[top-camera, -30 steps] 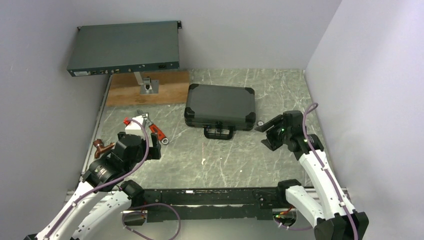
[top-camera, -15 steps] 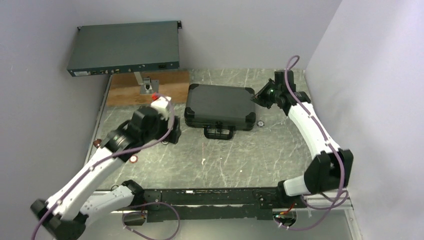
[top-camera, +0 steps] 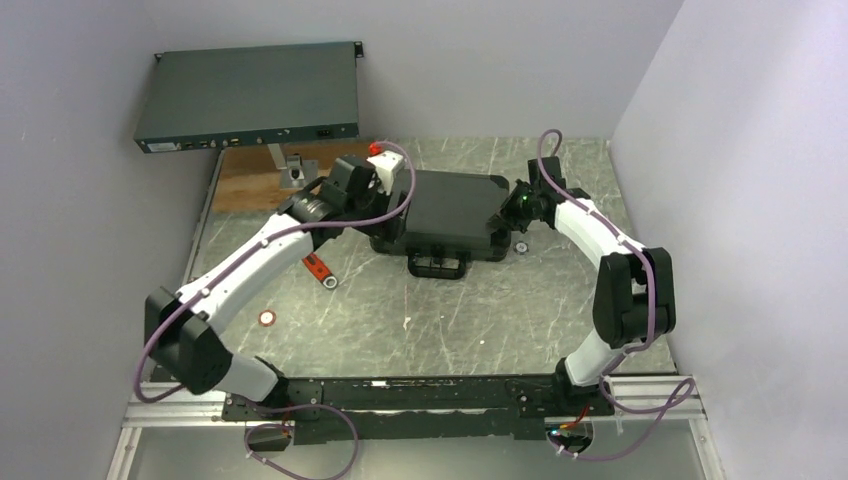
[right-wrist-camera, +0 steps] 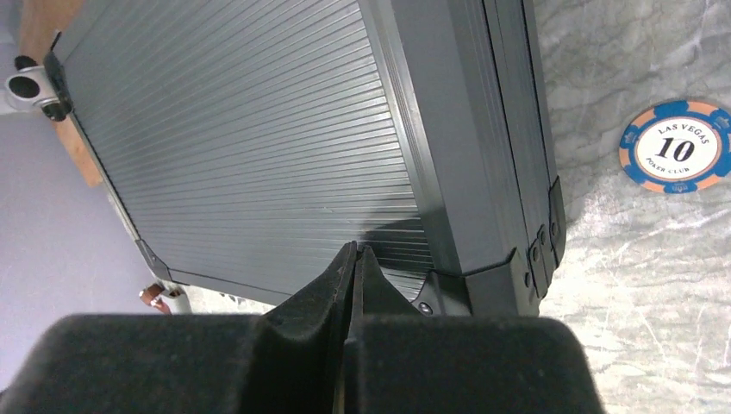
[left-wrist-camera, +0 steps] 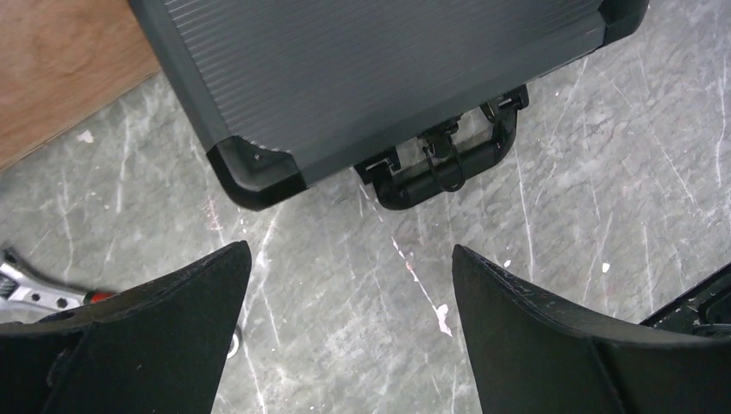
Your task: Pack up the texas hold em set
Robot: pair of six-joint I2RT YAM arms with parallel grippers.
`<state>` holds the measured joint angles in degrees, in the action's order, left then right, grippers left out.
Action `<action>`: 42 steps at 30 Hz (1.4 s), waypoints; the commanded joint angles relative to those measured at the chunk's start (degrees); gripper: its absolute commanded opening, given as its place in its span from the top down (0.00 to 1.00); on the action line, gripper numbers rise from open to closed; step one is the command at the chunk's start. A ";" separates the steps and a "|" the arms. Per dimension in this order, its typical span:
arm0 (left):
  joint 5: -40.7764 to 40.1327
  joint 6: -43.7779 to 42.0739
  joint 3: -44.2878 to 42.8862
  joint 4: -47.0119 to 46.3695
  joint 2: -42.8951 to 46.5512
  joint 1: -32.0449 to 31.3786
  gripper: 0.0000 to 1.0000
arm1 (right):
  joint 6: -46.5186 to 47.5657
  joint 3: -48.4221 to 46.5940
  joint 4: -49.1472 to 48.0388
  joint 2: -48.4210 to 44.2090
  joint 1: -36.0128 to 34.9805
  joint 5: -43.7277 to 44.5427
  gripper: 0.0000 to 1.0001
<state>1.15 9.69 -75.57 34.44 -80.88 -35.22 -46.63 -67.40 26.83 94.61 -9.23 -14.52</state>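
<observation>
The black hard case (top-camera: 445, 215) lies shut on the tabletop (top-camera: 450, 320), a loose poker chip (right-wrist-camera: 681, 145) just beside its right end. The left end effector (left-wrist-camera: 349, 259), fingers (left-wrist-camera: 172, 328) apart, hangs off its front-left corner; the right end effector (right-wrist-camera: 352, 259), pinched together and empty, is over its right end. Rigid, ribbed, likely slick: grip the handle (left-wrist-camera: 444, 168).

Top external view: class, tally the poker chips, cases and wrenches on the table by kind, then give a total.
Poker chips: 2
Black hard case: 1
Red-handled wrench: 1
Total: 4
</observation>
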 commanded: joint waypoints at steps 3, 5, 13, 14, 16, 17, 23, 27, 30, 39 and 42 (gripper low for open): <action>4.17 -1.71 -6.79 -2.56 -7.72 1.74 0.08 | 4.42 7.58 4.66 -0.15 0.18 2.86 1.00; 4.58 -2.16 -8.08 -2.64 -10.43 2.39 0.08 | 5.21 7.32 5.44 -0.78 0.13 3.53 1.00; 7.73 -1.58 -8.09 -3.86 -19.74 6.28 0.13 | 6.03 5.28 8.28 -5.92 -0.27 4.41 1.00; 8.09 -1.53 -7.42 -4.19 -20.40 6.63 0.14 | 6.03 5.82 8.06 -6.98 -0.71 4.45 1.00; 8.45 -1.29 -5.59 -4.92 -21.19 7.03 0.18 | 5.96 7.10 7.05 -9.56 -2.11 4.35 1.00; 8.65 -1.16 -4.52 -5.29 -21.27 7.13 0.20 | 5.96 7.97 6.15 -10.94 -3.32 4.44 1.00; 9.49 -0.25 3.18 -9.48 -18.01 7.23 0.30 | 3.43 12.00 2.94 -13.80 -13.07 7.62 0.95; 9.26 -0.48 8.12 -11.17 -15.59 7.21 0.32 | 0.42 12.28 1.82 -11.23 -17.52 6.95 0.74; 9.46 -0.92 10.62 -12.12 -14.16 7.20 0.33 | -1.14 11.16 0.61 -7.71 -19.61 4.59 0.53; 9.06 -3.73 15.50 -13.17 -10.44 7.20 0.34 | -19.34 20.90 -19.52 -7.40 -22.00 2.72 0.50; 9.29 -4.28 17.65 -14.34 -9.15 7.19 0.34 | -25.41 23.65 -25.00 -8.28 -24.19 6.91 0.50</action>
<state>10.26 6.50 -62.70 11.53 -90.59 -28.10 -59.99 -47.07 12.67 88.25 -31.18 -10.46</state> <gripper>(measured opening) 0.660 0.503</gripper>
